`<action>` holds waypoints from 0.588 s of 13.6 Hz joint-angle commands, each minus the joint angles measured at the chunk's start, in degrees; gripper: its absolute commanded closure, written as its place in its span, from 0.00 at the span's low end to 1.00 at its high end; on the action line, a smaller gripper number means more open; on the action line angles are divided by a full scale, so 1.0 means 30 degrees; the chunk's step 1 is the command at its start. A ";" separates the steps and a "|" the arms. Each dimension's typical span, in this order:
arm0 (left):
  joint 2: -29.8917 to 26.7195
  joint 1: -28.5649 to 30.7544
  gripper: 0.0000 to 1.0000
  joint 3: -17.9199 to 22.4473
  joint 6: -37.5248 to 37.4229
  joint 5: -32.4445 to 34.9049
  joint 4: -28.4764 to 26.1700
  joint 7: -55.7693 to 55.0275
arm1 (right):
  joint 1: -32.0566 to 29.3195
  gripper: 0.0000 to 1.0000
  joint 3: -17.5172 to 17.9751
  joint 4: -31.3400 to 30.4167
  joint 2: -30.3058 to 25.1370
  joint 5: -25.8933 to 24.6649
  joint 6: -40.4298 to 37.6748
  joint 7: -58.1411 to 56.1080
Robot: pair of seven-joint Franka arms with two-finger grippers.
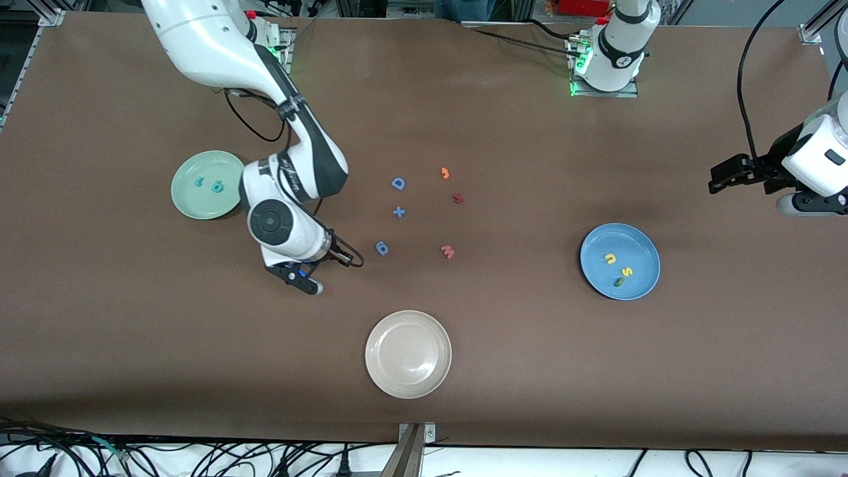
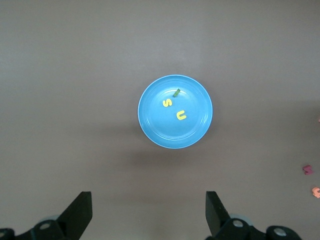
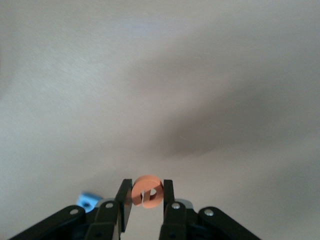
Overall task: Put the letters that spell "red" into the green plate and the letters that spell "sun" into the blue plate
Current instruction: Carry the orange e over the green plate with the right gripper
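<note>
Orange e (image 3: 147, 190) is clamped between the fingers of the right gripper (image 1: 311, 281), low in the left-center of the front view over bare table (image 1: 132, 344). Green plate (image 1: 207, 184), at upper left of that gripper, holds the teal r (image 1: 197, 181) and teal d (image 1: 217, 187). Blue plate (image 1: 620, 261), at right of center, holds the yellow u (image 1: 610, 258), yellow s (image 1: 626, 271) and green n (image 1: 617, 281). Left gripper (image 1: 725, 177) waits at the right edge with its fingers spread wide and nothing between them.
</note>
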 commanded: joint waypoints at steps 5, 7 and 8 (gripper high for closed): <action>0.0239 0.0010 0.00 -0.0084 -0.0332 0.0277 0.0464 0.0405 | -0.1620 1.00 -0.1392 -0.2755 -0.4038 0.0098 -0.5030 -0.6167; 0.0239 0.0010 0.00 -0.0084 -0.0361 0.0277 0.0493 0.0405 | -0.1591 1.00 -0.2770 -0.4485 -0.5152 0.0098 -0.5030 -0.8602; 0.0239 -0.0019 0.00 -0.0084 -0.0361 0.0277 0.0493 0.0347 | -0.1591 1.00 -0.3356 -0.5335 -0.5680 0.0098 -0.5030 -0.9687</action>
